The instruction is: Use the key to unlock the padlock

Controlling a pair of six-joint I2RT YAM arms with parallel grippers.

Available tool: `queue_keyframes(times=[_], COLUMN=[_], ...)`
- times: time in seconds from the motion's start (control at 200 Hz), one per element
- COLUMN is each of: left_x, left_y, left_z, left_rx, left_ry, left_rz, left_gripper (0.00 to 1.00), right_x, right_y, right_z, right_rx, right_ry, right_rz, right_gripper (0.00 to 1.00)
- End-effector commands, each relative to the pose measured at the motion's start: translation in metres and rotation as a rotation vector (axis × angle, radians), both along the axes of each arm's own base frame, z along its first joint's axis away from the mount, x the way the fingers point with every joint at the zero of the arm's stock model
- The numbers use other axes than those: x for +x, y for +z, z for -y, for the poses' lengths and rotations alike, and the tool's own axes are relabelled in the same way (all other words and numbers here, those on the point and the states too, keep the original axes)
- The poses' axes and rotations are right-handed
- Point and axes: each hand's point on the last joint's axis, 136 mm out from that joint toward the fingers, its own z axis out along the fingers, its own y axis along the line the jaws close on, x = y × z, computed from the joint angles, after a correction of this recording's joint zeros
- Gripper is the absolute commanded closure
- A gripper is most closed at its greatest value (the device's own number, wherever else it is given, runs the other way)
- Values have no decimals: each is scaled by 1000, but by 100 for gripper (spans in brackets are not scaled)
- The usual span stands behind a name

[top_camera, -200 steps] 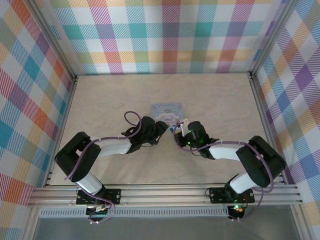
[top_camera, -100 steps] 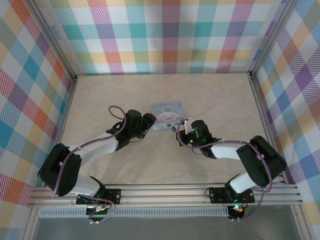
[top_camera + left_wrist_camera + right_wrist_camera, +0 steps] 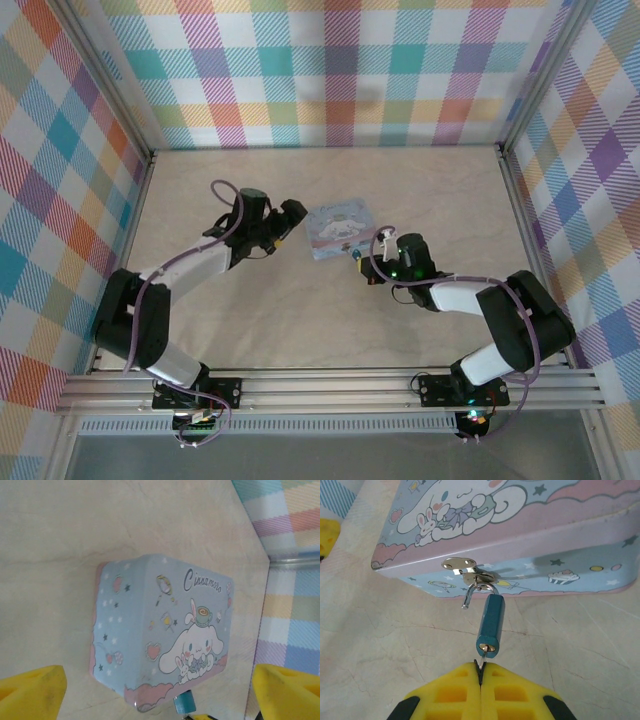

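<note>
Pastel plaid walls close in a pale marbled tabletop [image 3: 300, 330], where a light-blue and pink rectangular tin box [image 3: 338, 228] printed with a white long-eared cartoon character lies flat near the middle.

Over the last second the left end effector [image 3: 296, 220] has let go and backed off. It was down at the tin's near edge and now sits just off the tin's left side. Its yellow fingers [image 3: 30, 692] are spread wide, with the tin ahead of them and untouched. The tin has also turned slightly.

The right end effector [image 3: 481, 670] has stayed pressed together, pinching the thin silver metal key [image 3: 480, 664]. The key's tip sits in the keyhole at the bottom of the small teal padlock [image 3: 490, 622].

That padlock hangs from the silver hasp [image 3: 459, 562] on the tin's front wall. In the right wrist view, one end of its silver shackle [image 3: 469, 597] stands free beside the body rather than inside it, so the lock looks already sprung.

With the bracing arm withdrawn, I judge the turn of the key done or nearly so. What seems left is slipping the shackle out of the hasp.

The tin's lid is down, so whatever it holds is hidden.
</note>
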Motion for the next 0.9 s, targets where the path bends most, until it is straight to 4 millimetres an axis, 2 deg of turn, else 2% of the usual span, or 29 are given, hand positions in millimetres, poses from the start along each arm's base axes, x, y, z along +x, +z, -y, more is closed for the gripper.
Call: queue_keyframes(times=[0.0,0.11,0.235,0.285,0.43,0.56,0.895], left_x=[7,26,46,47,56,62,66], left_y=[-5,-7,-8,-17,-29,-46,-73], left_z=[5,12,17,18,38,36,37], left_rx=[66,86,196,234,240,304,341], left_ry=[-99,-145,-235,-278,-425,-468,-512], left_rz=[-16,-9,17,-18,-35,-71,-124], left_gripper=[4,4,1,1,1,1,12], right_x=[-5,-4,-3,-3,-3,-1,-1], right_y=[-12,-17,-18,-18,-23,-27,-33], right_z=[3,6,8,8,10,12,14], right_rx=[42,60,68,73,74,79,82], right_ry=[-5,-8,-14,-16,-17,-27,-33], right_rz=[-91,-124,-129,-130,-146,-161,-193], right_gripper=[100,100,100,100,100,100,100])
